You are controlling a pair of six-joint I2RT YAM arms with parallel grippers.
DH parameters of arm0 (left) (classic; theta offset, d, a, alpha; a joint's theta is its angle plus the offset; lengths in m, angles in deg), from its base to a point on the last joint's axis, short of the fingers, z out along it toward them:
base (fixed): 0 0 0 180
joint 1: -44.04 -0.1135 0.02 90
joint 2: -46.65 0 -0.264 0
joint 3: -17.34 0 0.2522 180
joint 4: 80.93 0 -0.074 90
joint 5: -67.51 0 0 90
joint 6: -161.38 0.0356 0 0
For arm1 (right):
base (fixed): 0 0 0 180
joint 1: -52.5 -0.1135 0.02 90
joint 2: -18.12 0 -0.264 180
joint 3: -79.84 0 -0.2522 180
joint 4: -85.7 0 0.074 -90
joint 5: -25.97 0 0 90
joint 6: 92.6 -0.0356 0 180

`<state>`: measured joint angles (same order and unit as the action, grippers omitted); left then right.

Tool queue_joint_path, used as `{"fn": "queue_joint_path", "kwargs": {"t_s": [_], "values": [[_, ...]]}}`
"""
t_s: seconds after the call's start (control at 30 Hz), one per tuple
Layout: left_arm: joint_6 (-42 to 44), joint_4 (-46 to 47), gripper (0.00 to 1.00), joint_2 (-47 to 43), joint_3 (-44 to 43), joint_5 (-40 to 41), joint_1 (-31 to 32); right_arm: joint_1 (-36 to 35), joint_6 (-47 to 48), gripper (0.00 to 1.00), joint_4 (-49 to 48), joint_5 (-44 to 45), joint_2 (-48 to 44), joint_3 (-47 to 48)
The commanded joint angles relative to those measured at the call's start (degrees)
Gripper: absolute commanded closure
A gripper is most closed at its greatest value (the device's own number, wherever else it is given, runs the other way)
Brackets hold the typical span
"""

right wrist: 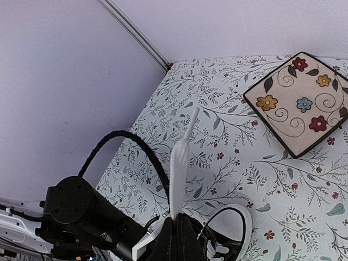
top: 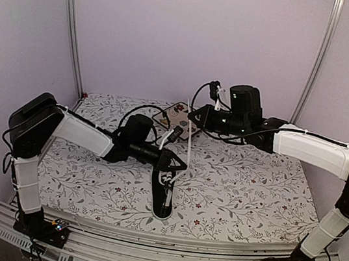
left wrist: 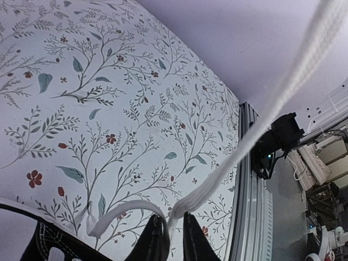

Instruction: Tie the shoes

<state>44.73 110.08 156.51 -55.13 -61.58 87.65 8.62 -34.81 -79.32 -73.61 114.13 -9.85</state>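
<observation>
On the floral table cover (top: 251, 188), between the two arms, the black sneaker (top: 164, 198) lies flat. One white lace (top: 186, 147) is held taut upward by the right gripper (top: 193, 116), clamped on it. The left gripper (top: 182, 166) stands narrowly parted around the same lace (whether it grips cannot be told). Risks judged: a harder pull could drag or tip the light sneaker, or the lace could slip free and go slack.

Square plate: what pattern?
The plate is cream with red, yellow and blue flowers, dark rim; clearest from right wrist.
</observation>
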Motion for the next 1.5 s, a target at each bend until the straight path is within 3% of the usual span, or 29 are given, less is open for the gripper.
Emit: {"fn": "queue_joint_path", "kwargs": {"t_s": [0.0,0.9,1.03,1.27,1.47], "values": [[-0.06,1.81,0.85,1.03,-1.4,-1.57,0.92,-0.25,-0.54,0.98,-1.44,0.01,0.67,1.76],[0.9,1.33,0.78,1.0,-0.39,-1.83,1.73,0.28,-6.23,0.98,0.39,3.97,3.13,5.04],[0.9,1.16,0.83,1.04,-0.34,-1.62,1.81,0.32,-6.55,0.98,0.46,4.07,3.37,5.03],[1.24,0.89,1.0,0.46,-0.03,-0.21,1.82,0.45,-6.75,0.98,0.47,3.89,3.56,5.1],[0.9,2.87,1.0,-1.71,1.82,2.05,1.78,0.44,-6.81,0.98,0.46,3.86,4.32,4.73]]}}
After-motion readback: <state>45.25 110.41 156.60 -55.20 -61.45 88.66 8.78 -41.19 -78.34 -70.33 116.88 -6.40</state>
